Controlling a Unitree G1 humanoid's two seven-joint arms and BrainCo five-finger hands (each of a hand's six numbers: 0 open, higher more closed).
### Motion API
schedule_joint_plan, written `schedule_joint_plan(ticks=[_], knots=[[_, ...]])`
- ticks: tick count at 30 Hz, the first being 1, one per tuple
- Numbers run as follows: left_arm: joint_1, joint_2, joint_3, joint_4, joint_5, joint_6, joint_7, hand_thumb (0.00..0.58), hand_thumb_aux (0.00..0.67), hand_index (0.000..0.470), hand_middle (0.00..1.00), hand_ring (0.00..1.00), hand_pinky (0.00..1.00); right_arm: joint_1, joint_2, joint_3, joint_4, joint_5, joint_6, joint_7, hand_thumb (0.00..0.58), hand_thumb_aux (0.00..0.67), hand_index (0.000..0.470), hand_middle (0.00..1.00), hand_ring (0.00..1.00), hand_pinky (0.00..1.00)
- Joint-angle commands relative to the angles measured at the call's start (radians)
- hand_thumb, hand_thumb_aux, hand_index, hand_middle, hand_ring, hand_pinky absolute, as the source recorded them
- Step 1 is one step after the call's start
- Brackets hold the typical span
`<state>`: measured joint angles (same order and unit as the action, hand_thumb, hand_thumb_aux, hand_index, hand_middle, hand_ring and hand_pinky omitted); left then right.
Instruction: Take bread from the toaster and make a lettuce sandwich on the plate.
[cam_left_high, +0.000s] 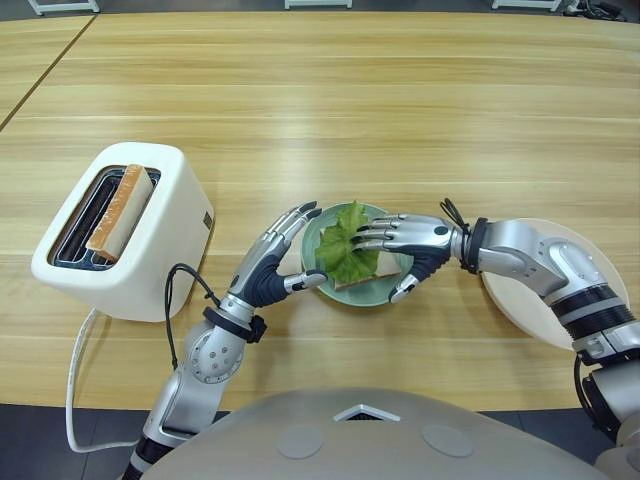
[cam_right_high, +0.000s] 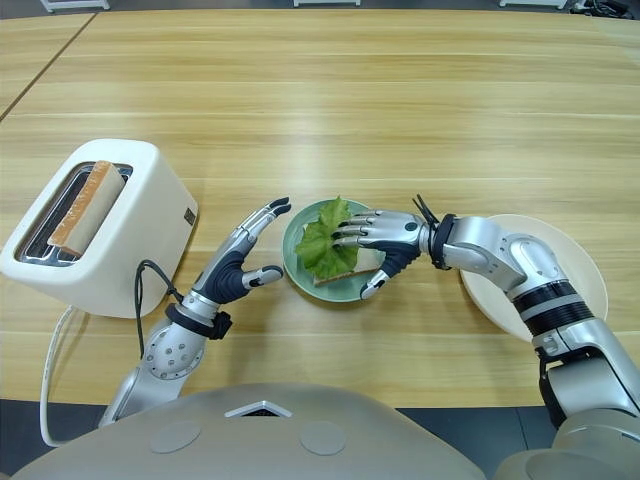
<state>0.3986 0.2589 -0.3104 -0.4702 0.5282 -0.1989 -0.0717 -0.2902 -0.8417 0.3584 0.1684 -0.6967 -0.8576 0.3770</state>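
A white toaster (cam_left_high: 150, 250) stands at the left with one slice of bread (cam_left_high: 122, 208) upright in its slot. In the middle is a green plate (cam_left_high: 360, 296) bearing a bread slice (cam_left_high: 368, 270) with a lettuce leaf (cam_left_high: 342, 250) on top. My right hand (cam_left_high: 405, 238) lies over the plate from the right, its fingers stretched flat across the lettuce and its thumb hanging down near the plate's front rim. My left hand (cam_left_high: 272, 265) is open at the plate's left rim, thumb tip close to the edge.
A white plate (cam_left_high: 525, 312) lies at the right, partly under my right forearm. The toaster's white cord (cam_left_high: 72, 385) runs off the table's front edge. The wooden table stretches far behind the plate.
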Motion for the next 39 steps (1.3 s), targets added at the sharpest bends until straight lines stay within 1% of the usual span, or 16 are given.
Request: schedule_joint_plan(ticks=[1, 8, 10, 14, 18, 21, 23, 25, 28, 30, 34, 35, 36, 37, 38, 39], knots=[[0.007, 0.002, -0.001, 0.001, 0.014, 0.014, -0.006, 0.000, 0.000, 0.000, 0.00, 0.00, 0.00, 0.021, -0.029, -0.025, -0.033, 0.041, 0.003, 0.018, 0.000, 0.000, 0.000, 0.00, 0.00, 0.00], [0.002, -0.003, 0.007, -0.021, 0.008, 0.005, 0.002, 0.000, 0.000, 0.000, 0.00, 0.00, 0.00, 0.018, -0.012, -0.050, -0.051, 0.061, -0.001, -0.002, 0.000, 0.000, 0.000, 0.00, 0.00, 0.00], [-0.002, -0.012, 0.023, -0.085, 0.002, 0.000, 0.007, 0.000, 0.000, 0.000, 0.00, 0.00, 0.00, 0.019, -0.006, -0.085, -0.072, 0.106, 0.006, -0.023, 0.000, 0.000, 0.000, 0.00, 0.00, 0.00], [-0.031, -0.005, 0.096, -0.317, 0.067, 0.063, -0.051, 0.000, 0.000, 0.000, 0.00, 0.00, 0.00, 0.051, -0.001, -0.188, -0.107, 0.215, 0.018, -0.077, 0.000, 0.000, 0.000, 0.00, 0.00, 0.00], [-0.089, 0.052, 0.292, -0.528, 0.142, 0.156, -0.162, 0.000, 0.000, 0.000, 0.00, 0.00, 0.00, 0.108, 0.005, -0.282, -0.156, 0.354, 0.048, -0.098, 0.000, 0.000, 0.000, 0.00, 0.00, 0.00], [-0.120, 0.097, 0.498, -0.576, 0.131, 0.198, -0.241, 0.000, 0.000, 0.000, 0.00, 0.00, 0.00, 0.161, 0.021, -0.307, -0.190, 0.437, 0.079, -0.083, 0.000, 0.000, 0.000, 0.00, 0.00, 0.00], [-0.091, 0.143, 0.643, -0.577, 0.151, 0.218, -0.293, 0.000, 0.000, 0.000, 0.00, 0.00, 0.00, 0.188, 0.031, -0.312, -0.203, 0.444, 0.091, -0.080, 0.000, 0.000, 0.000, 0.00, 0.00, 0.00], [-0.020, 0.166, 0.774, -0.571, 0.174, 0.246, -0.338, 0.000, 0.000, 0.000, 0.00, 0.00, 0.00, 0.201, 0.044, -0.310, -0.209, 0.442, 0.099, -0.076, 0.000, 0.000, 0.000, 0.00, 0.00, 0.00], [0.099, 0.159, 0.913, -0.515, 0.187, 0.249, -0.353, 0.000, 0.000, 0.000, 0.00, 0.00, 0.00, 0.209, 0.063, -0.299, -0.211, 0.433, 0.102, -0.067, 0.000, 0.000, 0.000, 0.00, 0.00, 0.00], [0.161, 0.144, 0.942, -0.470, 0.192, 0.238, -0.349, 0.000, 0.000, 0.000, 0.00, 0.00, 0.00, 0.212, 0.072, -0.294, -0.212, 0.421, 0.101, -0.062, 0.000, 0.000, 0.000, 0.00, 0.00, 0.00], [0.242, 0.113, 0.925, -0.397, 0.193, 0.211, -0.330, 0.000, 0.000, 0.000, 0.00, 0.00, 0.00, 0.217, 0.083, -0.291, -0.212, 0.396, 0.094, -0.058, 0.000, 0.000, 0.000, 0.00, 0.00, 0.00], [0.249, 0.109, 0.919, -0.377, 0.192, 0.206, -0.323, 0.066, 0.039, 0.028, 0.00, 0.00, 0.00, 0.217, 0.085, -0.289, -0.209, 0.391, 0.092, -0.058, 0.000, 0.000, 0.000, 0.00, 0.00, 0.00], [0.253, 0.106, 0.913, -0.362, 0.188, 0.201, -0.319, 0.112, 0.068, 0.048, 0.00, 0.00, 0.00, 0.217, 0.086, -0.288, -0.207, 0.386, 0.089, -0.057, 0.000, 0.000, 0.000, 0.00, 0.00, 0.00], [0.254, 0.103, 0.906, -0.348, 0.182, 0.199, -0.315, 0.128, 0.079, 0.055, 0.00, 0.00, 0.00, 0.217, 0.087, -0.286, -0.205, 0.382, 0.087, -0.057, 0.000, 0.000, 0.000, 0.00, 0.00, 0.00], [0.254, 0.103, 0.901, -0.337, 0.177, 0.197, -0.313, 0.175, 0.110, 0.077, 0.00, 0.00, 0.00, 0.216, 0.089, -0.285, -0.204, 0.379, 0.086, -0.056, 0.000, 0.000, 0.000, 0.00, 0.00, 0.00], [0.253, 0.102, 0.896, -0.327, 0.168, 0.196, -0.311, 0.187, 0.118, 0.083, 0.00, 0.00, 0.00, 0.216, 0.090, -0.285, -0.203, 0.376, 0.085, -0.056, 0.000, 0.000, 0.000, 0.00, 0.00, 0.00]])
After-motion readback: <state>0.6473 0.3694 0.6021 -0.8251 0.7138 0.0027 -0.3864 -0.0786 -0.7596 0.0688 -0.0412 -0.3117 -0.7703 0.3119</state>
